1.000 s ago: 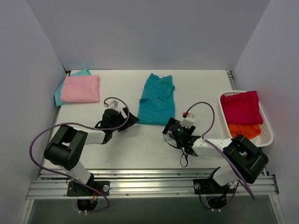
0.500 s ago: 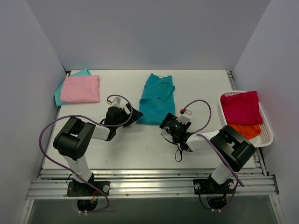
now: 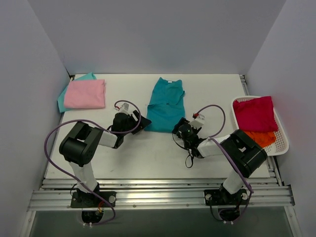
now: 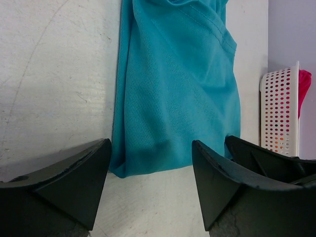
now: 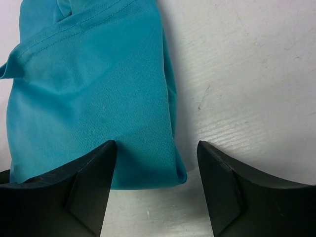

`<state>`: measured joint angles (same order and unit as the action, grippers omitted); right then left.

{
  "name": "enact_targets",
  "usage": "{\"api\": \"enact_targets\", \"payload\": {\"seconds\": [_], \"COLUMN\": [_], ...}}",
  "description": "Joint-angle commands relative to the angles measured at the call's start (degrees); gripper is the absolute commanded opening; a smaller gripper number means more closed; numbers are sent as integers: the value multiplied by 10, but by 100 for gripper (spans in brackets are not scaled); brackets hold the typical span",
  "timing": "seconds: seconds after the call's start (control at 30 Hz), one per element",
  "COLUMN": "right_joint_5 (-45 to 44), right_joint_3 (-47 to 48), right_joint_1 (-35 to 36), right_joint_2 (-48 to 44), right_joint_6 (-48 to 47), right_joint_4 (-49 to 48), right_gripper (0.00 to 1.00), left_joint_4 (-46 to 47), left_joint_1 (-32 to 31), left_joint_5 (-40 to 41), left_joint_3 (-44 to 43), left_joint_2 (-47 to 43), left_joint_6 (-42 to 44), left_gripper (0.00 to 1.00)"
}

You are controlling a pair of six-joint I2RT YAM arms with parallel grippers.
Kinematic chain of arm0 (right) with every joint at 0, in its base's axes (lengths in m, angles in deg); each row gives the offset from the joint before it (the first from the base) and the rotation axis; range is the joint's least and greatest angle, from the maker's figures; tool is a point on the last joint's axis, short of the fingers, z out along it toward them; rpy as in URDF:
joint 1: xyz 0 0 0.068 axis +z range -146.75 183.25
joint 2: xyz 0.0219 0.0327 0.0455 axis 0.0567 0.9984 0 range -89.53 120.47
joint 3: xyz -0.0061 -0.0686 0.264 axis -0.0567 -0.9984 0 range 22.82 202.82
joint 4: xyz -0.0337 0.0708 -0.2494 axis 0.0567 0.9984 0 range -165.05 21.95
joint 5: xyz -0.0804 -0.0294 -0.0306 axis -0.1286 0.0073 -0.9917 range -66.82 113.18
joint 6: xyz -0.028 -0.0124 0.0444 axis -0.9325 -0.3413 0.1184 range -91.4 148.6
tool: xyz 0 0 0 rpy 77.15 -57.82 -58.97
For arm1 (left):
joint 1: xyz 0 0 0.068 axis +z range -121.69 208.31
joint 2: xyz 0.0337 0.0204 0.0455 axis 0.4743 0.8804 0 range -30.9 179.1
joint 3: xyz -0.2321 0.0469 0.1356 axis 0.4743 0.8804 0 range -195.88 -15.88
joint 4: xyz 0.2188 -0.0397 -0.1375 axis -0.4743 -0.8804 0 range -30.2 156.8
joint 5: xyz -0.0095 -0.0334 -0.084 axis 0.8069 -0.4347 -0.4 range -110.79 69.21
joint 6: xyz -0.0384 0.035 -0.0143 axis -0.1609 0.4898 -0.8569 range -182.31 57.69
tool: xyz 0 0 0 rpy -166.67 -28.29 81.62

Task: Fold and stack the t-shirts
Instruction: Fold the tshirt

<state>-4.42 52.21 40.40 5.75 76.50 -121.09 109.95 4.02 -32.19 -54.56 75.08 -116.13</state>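
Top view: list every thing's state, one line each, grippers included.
teal t-shirt: partly folded, flat mid-table.
pink t-shirt: folded, top of stack.
light mint-teal t-shirt: beneath it, mostly hidden.
basket: upright.
crimson t-shirt: unfolded, in basket.
orange t-shirt: in basket, beneath crimson.
left gripper: open, astride teal hem.
right gripper: open, astride teal hem.
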Motion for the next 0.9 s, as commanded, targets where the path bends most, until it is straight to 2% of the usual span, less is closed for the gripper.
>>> {"api": "enact_targets", "payload": {"seconds": [0.0,0.1,0.13,0.2,0.23,0.27,0.3,0.4,0.43,0.5,0.53,0.73,0.87], "right_joint_5": [17,19,20,25,25,26,30,32,34,34,36,37,27], "right_joint_3": [-5,-4,-4,-3,-2,-1,-1,0,1,1,1,-9,-17], "right_joint_1": [-8,-13,-15,-16,-17,-18,-19,-21,-22,-22,-23,-21,-6], "right_joint_2": [17,17,18,22,24,28,30,38,39,40,40,10,-58], "right_joint_6": [-3,-5,-6,-8,-8,-8,-8,-8,-8,-8,-8,-8,-7], "right_joint_4": [41,39,38,36,33,33,32,29,29,28,30,45,82], "right_gripper": [63,59,51,41,31,27,22,10,5,0,0,0,0], "left_joint_4": [-65,-64,-64,-59,-58,-55,-55,-60,-61,-65,-65,-68,-90], "left_joint_1": [-8,-12,-12,-12,-13,-13,-13,-14,-14,-15,-15,-20,-27], "left_joint_5": [-9,-8,-9,-11,-11,-12,-12,-7,-6,-3,0,5,9], "left_joint_3": [1,0,-1,-2,-3,-4,-6,-12,-14,-17,-17,1,22], "left_joint_2": [17,22,24,31,33,37,39,46,48,49,49,15,-45], "left_joint_6": [6,6,7,6,6,5,4,2,3,3,3,6,3], "left_gripper": [77,75,73,69,65,57,44,33,26,5,2,2,2]}}
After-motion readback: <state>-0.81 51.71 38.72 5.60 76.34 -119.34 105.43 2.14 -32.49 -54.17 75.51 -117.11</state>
